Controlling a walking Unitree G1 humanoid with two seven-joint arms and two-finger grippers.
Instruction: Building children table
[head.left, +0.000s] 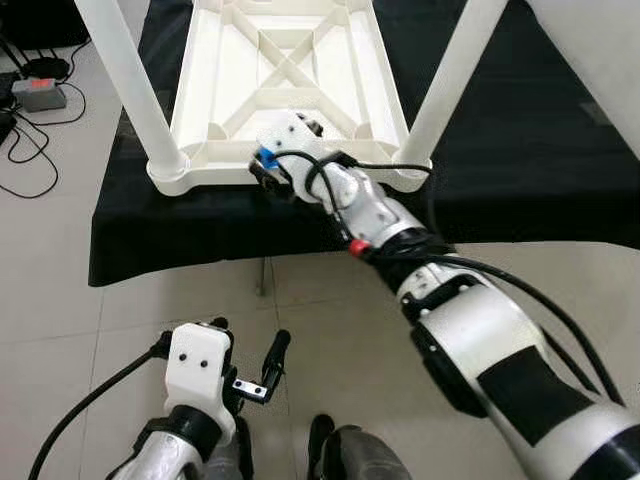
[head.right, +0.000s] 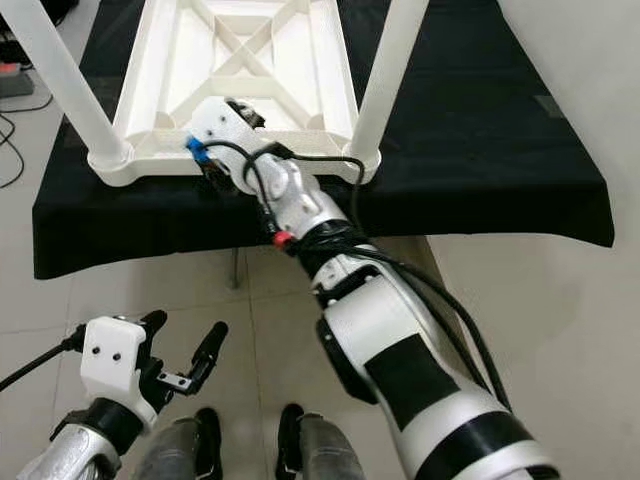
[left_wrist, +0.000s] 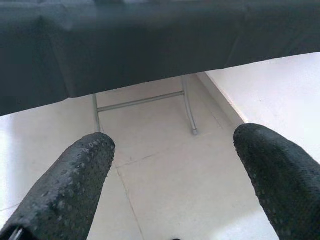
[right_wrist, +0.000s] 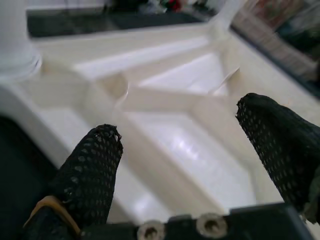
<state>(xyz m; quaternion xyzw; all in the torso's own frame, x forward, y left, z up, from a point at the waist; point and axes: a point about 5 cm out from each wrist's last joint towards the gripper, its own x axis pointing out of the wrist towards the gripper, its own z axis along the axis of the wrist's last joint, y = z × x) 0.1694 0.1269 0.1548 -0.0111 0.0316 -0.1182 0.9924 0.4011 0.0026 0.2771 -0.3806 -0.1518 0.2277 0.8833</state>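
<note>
Tabletop (head.left: 290, 60) lies upside down on my black-draped bench (head.left: 520, 150), upper centre, legs cut off above. Right gripper (right_wrist: 180, 145) hovers spread over its near edge; left gripper (head.left: 250, 365) gapes, lower left.

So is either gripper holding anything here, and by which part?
Nothing is held. The right gripper hangs open over the near rim of the upturned white table; the left gripper is open above the floor.
</note>
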